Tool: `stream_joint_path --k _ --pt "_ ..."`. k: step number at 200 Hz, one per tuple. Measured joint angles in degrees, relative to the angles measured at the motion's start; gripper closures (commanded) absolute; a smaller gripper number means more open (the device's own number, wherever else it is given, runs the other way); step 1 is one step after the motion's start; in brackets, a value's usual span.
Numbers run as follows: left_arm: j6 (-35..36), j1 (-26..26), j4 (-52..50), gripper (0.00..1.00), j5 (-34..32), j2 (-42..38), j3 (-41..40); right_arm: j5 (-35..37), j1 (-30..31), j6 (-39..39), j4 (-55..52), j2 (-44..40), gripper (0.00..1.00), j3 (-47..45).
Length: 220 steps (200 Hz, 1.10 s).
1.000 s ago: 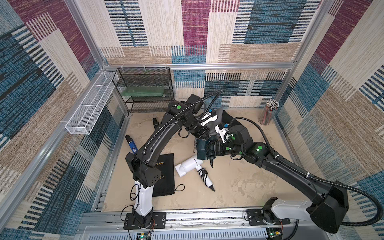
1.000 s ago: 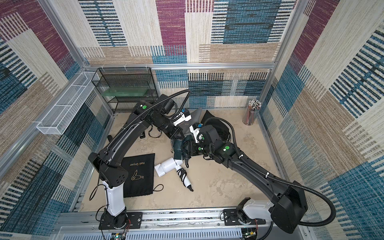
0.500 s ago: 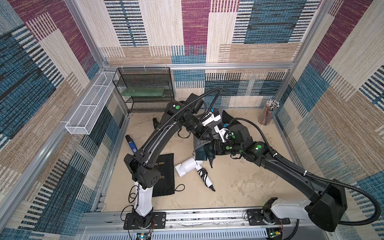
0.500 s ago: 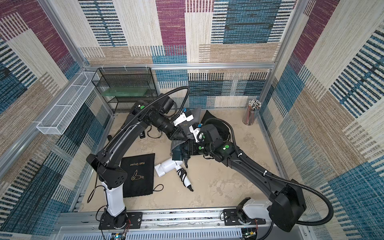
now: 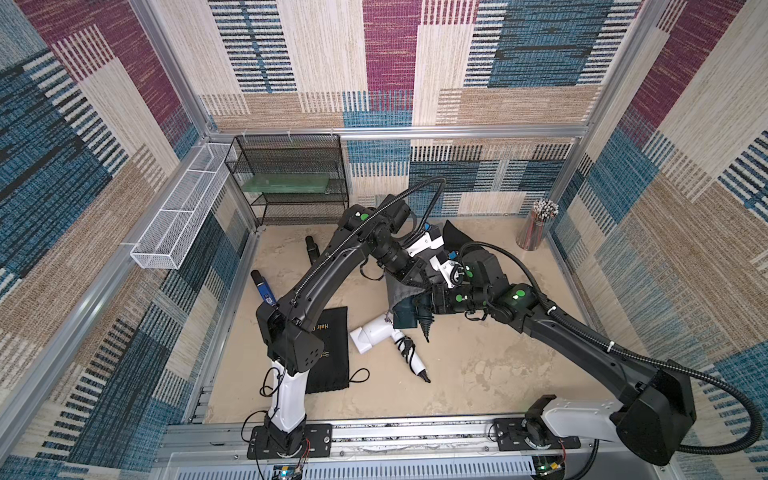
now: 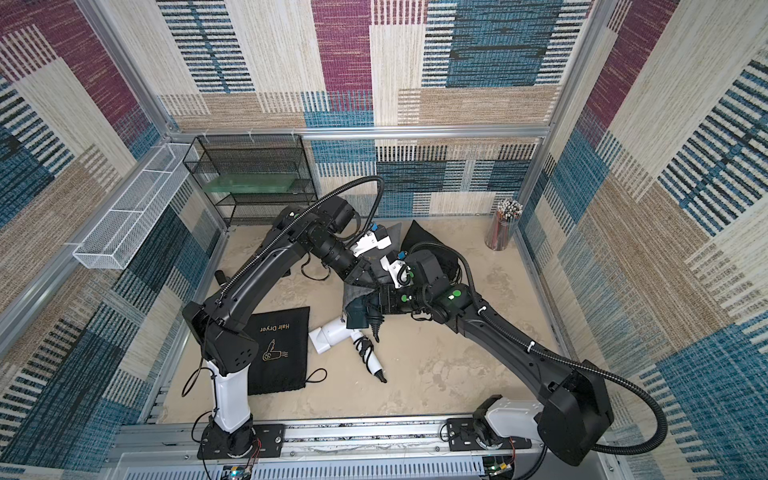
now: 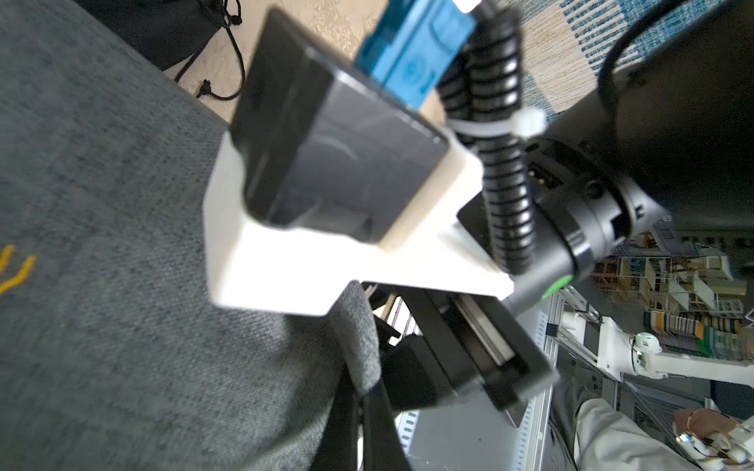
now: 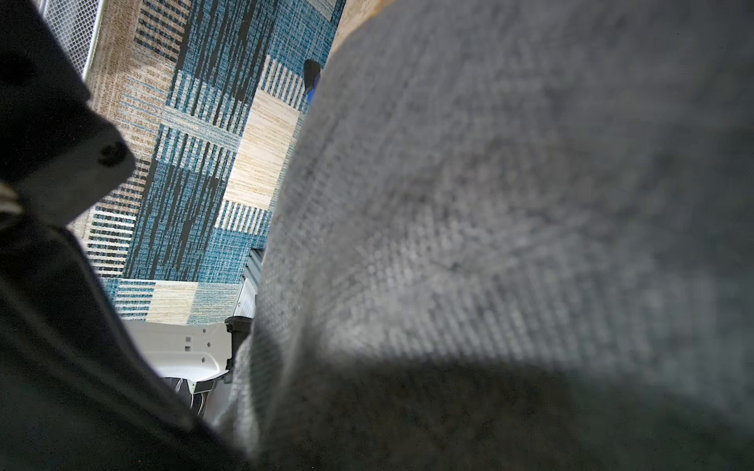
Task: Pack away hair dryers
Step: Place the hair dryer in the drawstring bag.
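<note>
teal hair dryer (image 5: 404, 319) is held in the half-closed right end effector (image 5: 424, 306) near the middle of the worktop (image 5: 478, 365), at the mouth of the grey pouch (image 5: 397, 291), whose rim is pinched by the fully closed left end effector (image 7: 361, 401) so loading is eased.

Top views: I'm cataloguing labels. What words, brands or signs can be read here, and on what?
"Hair Dryer": gold print on the black pouch, beside a gold hand-shaped emblem.
Grey pouch: only gold strokes of an emblem show, no letters.
Blue stick gadget: label too small to read.
</note>
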Motion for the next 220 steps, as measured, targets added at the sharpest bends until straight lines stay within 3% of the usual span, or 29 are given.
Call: stream_joint_path --k 31,129,220 --pt "0.2 0.2 -1.4 1.00 0.0 1.5 6.5 -0.2 -1.1 -0.6 -1.0 0.4 0.52 2.1" --pt "1.1 1.6 -3.2 1.00 -1.7 6.7 20.2 -2.3 -4.3 -1.2 -2.0 1.2 0.44 7.0" --pt "2.7 8.7 -3.7 1.00 1.9 8.8 22.8 0.1 -4.2 -5.3 0.2 -3.9 0.39 7.4"
